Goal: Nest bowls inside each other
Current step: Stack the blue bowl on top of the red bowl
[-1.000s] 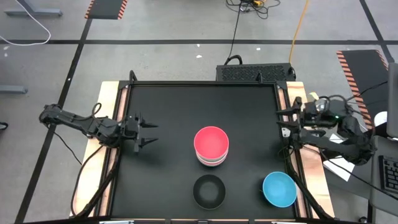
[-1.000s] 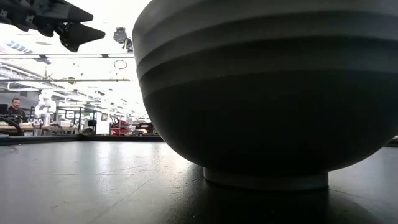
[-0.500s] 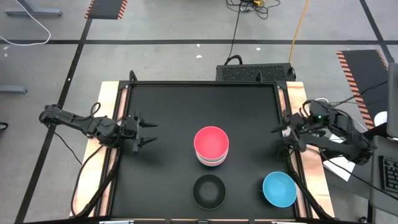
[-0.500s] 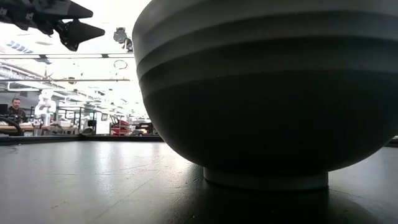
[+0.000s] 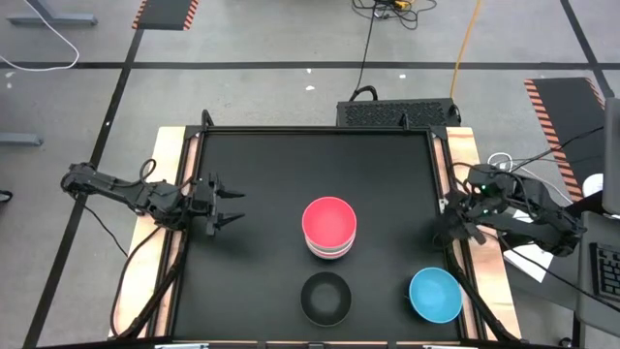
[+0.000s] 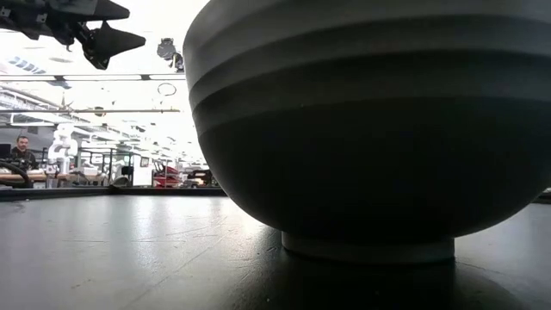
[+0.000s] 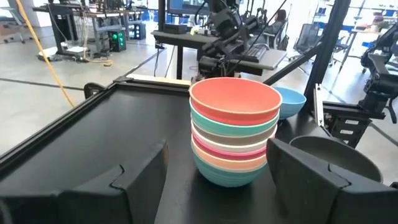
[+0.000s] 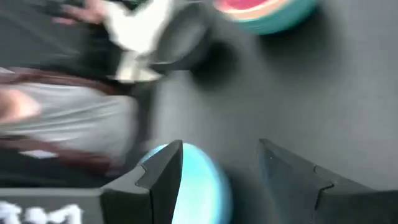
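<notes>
A stack of several nested bowls (image 5: 329,229), the pink-red one on top, stands on its foot at the table's middle; in the left wrist view the stack (image 7: 233,130) shows turquoise, white, olive-grey and salmon rims. A black bowl (image 5: 325,297) and a blue bowl (image 5: 434,295) stand apart near the near edge. My left gripper (image 5: 236,206) hovers open to the left of the stack, pointing at it. My right gripper (image 5: 449,233) hangs open at the table's right edge, above and on the far side of the blue bowl (image 8: 186,180).
The black bowl (image 6: 370,129) fills the low view right in front of the camera. The black mat's raised frame (image 5: 441,174) borders the table. Cables and a grey box (image 5: 397,112) lie beyond the far edge. People sit in the room behind.
My right gripper has swung from the table's right edge toward the near edge and the blue bowl, tipping downward as it went. It has stayed open. The bowls have not moved.
</notes>
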You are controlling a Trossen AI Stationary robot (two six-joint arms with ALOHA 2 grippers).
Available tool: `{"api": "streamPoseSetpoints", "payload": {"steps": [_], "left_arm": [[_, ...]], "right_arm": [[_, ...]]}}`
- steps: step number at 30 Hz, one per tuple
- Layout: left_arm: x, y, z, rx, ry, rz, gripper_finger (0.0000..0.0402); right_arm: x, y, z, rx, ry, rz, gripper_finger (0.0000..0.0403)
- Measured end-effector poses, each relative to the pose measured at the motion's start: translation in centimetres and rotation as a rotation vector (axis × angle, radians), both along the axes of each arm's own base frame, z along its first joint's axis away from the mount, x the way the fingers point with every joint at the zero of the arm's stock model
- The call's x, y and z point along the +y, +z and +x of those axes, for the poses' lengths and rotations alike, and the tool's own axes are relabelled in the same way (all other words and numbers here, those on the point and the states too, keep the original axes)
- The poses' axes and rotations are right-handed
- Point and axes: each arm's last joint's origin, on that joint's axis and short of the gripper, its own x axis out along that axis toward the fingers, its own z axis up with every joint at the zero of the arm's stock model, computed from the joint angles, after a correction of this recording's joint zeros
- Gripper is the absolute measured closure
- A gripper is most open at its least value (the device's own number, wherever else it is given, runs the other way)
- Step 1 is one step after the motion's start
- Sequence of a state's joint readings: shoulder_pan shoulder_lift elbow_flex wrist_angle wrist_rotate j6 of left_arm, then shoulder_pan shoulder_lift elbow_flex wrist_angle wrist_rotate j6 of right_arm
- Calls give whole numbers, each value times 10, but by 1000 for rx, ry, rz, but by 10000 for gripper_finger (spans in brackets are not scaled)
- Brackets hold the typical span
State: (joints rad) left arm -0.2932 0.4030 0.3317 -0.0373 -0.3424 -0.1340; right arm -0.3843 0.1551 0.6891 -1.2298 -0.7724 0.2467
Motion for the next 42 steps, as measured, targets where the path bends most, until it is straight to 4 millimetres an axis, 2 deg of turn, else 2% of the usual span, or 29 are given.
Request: {"api": "streamPoseSetpoints", "payload": {"steps": [3, 7, 18, 26, 30, 36, 39, 42], "left_arm": [[0, 0, 0, -3, 0, -4, 128], [0, 1, 0, -14, 0, -7, 128], [-1, 3, 0, -26, -26, -15, 128], [-1, 3, 0, -25, -27, -8, 128], [-1, 3, 0, -24, -29, 17, 128], [-1, 2, 0, -21, -30, 25, 128], [-1, 2, 0, -12, -31, 27, 128], [-1, 1, 0, -10, -33, 27, 128]], "right_arm": [[3, 2, 1, 2, 54, 168, 207], [-1, 2, 12, -52, 47, 212, 207], [-15, -45, 44, -126, 42, 127, 207], [-19, -52, 52, -39, -85, 52, 207], [-19, -36, 53, -75, -107, 3, 207], [-24, 12, 50, -200, -223, -212, 207], [-29, 29, 52, -181, -321, -341, 210], [-34, 33, 61, -110, -336, -410, 223]]}}
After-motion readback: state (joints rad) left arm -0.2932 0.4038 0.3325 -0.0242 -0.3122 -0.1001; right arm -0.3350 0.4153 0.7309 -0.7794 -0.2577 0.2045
